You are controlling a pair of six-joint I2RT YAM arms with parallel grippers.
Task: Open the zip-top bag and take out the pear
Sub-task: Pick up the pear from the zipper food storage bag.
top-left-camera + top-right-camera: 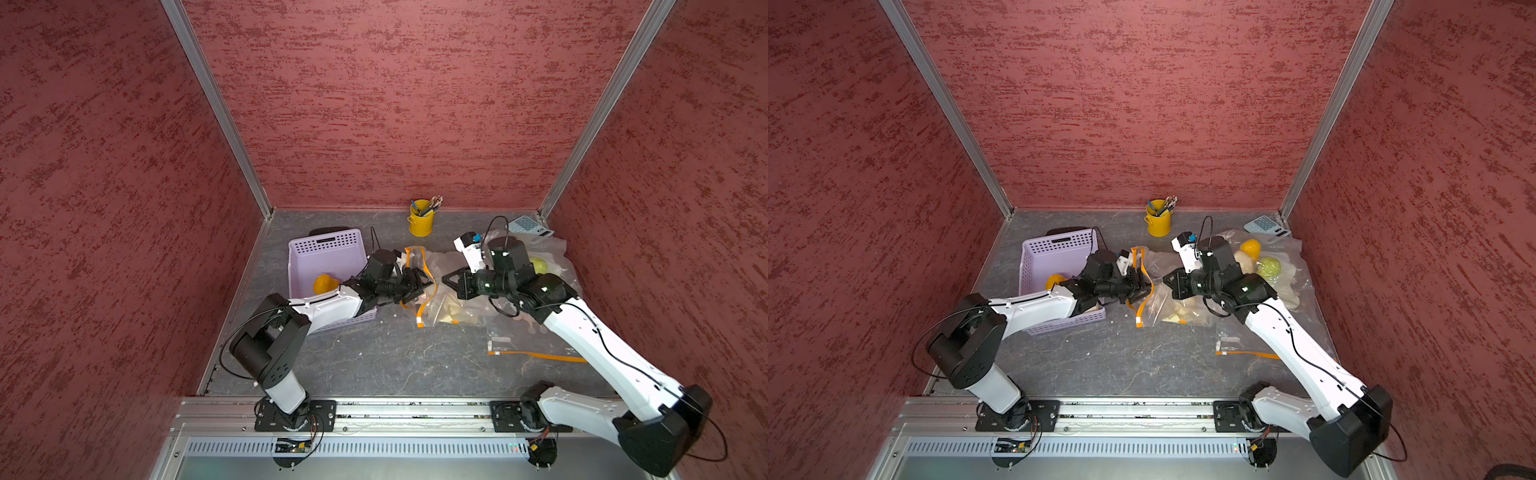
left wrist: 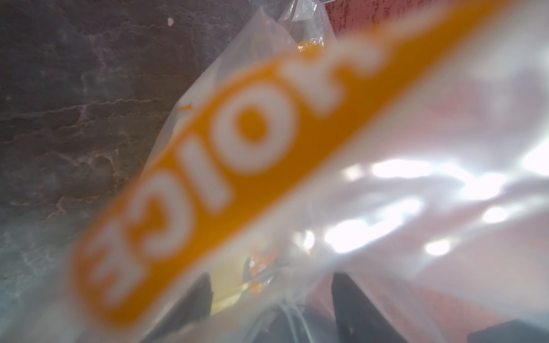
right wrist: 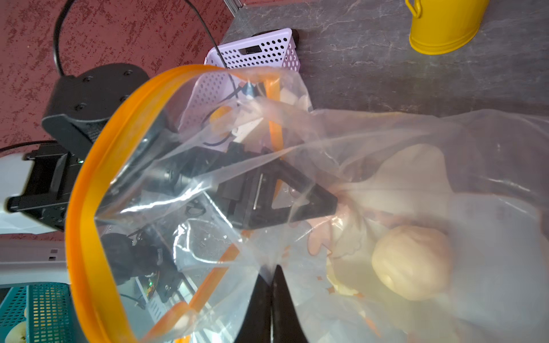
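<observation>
The zip-top bag [image 1: 432,291] is clear with an orange zip band [image 3: 89,190], and its mouth stands wide open. It lies mid-table in both top views [image 1: 1158,299]. Inside lies a pale yellow rounded fruit [image 3: 411,261], the pear by its look, seen as pale lumps [image 1: 451,311] in a top view. My left gripper [image 1: 417,286] reaches into the mouth, open, with film draped over its fingers [image 2: 190,303]. My right gripper [image 3: 272,268] faces it from the right [image 1: 445,279], shut on a pinch of the bag's film.
A purple basket [image 1: 328,249] holding an orange fruit [image 1: 324,284] stands under the left arm. A yellow pen cup [image 1: 420,218] is at the back. More clear bags with a green fruit [image 1: 539,264] lie at the right, a calculator [image 1: 530,226] behind, a flat bag [image 1: 536,355] in front.
</observation>
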